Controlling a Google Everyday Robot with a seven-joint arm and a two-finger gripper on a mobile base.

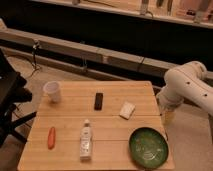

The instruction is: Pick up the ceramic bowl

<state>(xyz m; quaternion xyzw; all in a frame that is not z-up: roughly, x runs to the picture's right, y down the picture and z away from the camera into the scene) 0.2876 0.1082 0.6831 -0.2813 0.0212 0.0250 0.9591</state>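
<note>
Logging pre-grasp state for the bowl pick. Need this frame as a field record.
target: ceramic bowl, dark green, upright, front-right corner of the table
surface: wooden table
gripper: gripper hangs beside the table's right edge, behind the bowl, not touching it
others: white cup back-left; black bar centre; white block to its right; bottle front-centre; orange stick front-left
status: bowl not yet grasped

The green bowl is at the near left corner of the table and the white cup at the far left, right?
No. The camera view shows the green bowl at the near right corner of the table; the white cup is at the far left. The gripper hangs beside the table's right edge, clear of the bowl.
</note>
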